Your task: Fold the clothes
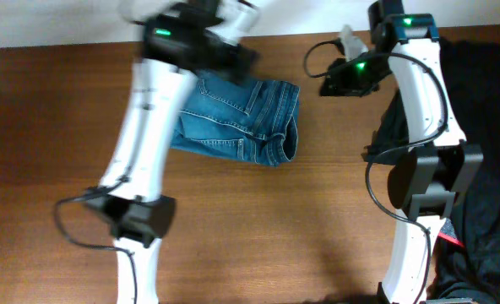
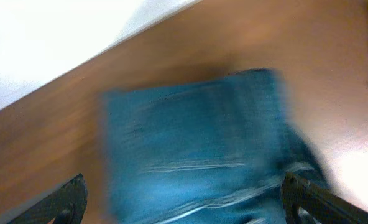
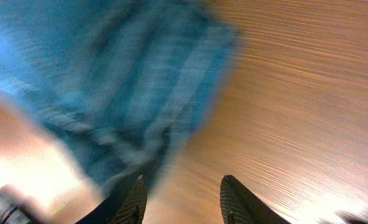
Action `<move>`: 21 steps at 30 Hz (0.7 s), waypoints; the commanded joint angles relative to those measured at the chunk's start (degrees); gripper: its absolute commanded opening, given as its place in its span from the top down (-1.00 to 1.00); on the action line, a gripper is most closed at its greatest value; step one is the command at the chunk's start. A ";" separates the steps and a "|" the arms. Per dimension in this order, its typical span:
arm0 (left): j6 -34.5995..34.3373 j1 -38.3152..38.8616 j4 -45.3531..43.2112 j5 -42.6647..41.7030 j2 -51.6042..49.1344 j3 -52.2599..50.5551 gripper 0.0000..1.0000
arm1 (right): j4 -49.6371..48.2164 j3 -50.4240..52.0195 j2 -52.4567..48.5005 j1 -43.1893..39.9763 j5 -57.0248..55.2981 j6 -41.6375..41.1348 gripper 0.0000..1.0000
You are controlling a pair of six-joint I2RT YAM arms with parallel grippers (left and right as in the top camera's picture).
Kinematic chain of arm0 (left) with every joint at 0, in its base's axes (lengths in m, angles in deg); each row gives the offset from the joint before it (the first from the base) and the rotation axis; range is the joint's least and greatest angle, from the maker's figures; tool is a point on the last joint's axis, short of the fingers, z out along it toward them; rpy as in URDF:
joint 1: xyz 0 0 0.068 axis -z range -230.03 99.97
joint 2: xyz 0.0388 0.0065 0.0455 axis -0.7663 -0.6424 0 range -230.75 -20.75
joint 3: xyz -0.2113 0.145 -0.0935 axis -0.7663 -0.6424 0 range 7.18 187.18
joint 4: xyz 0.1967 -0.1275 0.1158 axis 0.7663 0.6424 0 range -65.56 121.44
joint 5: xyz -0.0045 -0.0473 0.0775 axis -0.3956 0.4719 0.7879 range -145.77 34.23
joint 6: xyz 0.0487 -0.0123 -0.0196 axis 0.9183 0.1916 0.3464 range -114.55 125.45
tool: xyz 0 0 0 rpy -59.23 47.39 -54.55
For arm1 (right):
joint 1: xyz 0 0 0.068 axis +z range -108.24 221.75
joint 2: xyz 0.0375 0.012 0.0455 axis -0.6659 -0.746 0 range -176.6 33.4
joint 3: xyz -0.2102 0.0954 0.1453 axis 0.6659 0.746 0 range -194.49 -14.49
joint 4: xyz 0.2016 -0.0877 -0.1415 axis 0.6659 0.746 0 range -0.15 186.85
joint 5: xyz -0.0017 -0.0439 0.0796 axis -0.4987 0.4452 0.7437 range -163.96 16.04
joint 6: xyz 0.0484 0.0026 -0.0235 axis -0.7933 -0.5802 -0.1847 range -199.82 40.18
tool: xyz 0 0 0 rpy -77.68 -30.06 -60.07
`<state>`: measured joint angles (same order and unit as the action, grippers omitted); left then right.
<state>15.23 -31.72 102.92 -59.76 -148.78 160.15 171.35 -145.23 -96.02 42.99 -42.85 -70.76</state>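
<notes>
Two pincers: both hanging released, grasping nothing.
Left gripper (image 2: 184, 196): gaping wide over folded medium-blue denim jeans (image 1: 241, 118).
Right gripper (image 3: 183, 186): gaping partway over brown wooden table (image 3: 296, 93).
Jeans count: one.

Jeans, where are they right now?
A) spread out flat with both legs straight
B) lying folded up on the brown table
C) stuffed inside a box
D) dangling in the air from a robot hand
B: the overhead view shows the jeans lying as a short folded bundle on the brown wooden table, with nothing lifting them.
</notes>
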 commanded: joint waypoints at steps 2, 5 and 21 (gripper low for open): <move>-4.59 -9.07 0.98 0.61 1.38 -0.55 -0.99 | 0.35 -0.87 1.46 4.68 20.57 8.81 0.13; -4.59 -14.82 0.07 -5.38 1.38 -3.50 -0.99 | -1.62 -0.85 1.46 9.44 26.51 8.90 0.19; 2.78 -21.86 -9.29 -33.64 1.38 -21.88 0.27 | -27.80 -0.68 -3.96 22.82 18.95 -21.64 0.30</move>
<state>15.12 -53.08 94.59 -83.74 -148.03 140.61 143.89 -145.23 -96.68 65.66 -22.81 -86.28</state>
